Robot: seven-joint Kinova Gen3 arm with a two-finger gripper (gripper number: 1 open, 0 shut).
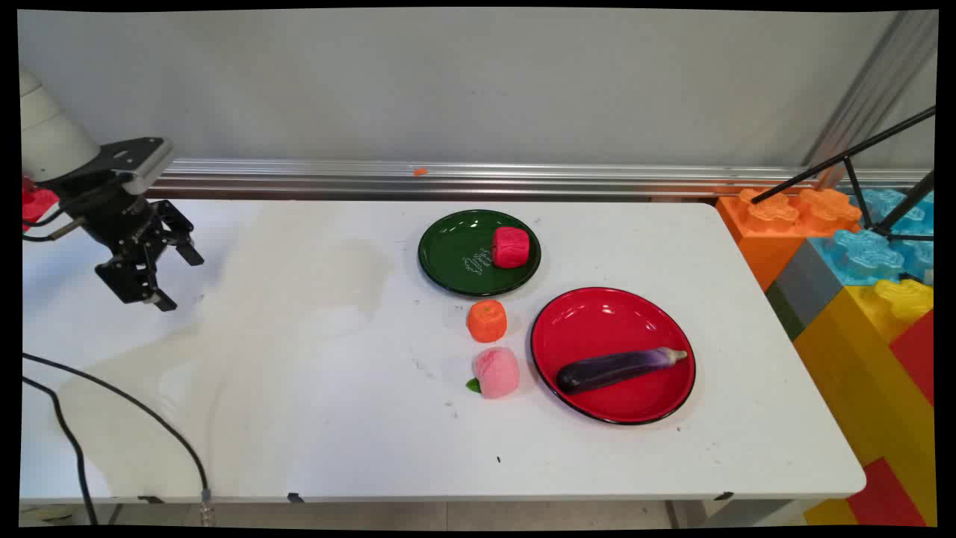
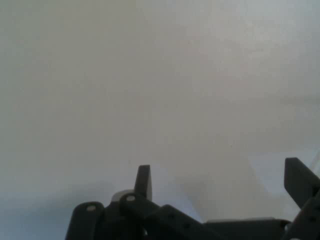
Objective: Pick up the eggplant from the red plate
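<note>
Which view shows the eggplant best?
The main view: the eggplant lies whole and unobstructed on the red plate, right of the pink peach. The hand view shows none of it, only bare white table beyond the open claw.

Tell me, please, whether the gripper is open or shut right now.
Open. The gripper shows its two fingers standing well apart in the hand view, with only bare table between them; it holds nothing.
</note>
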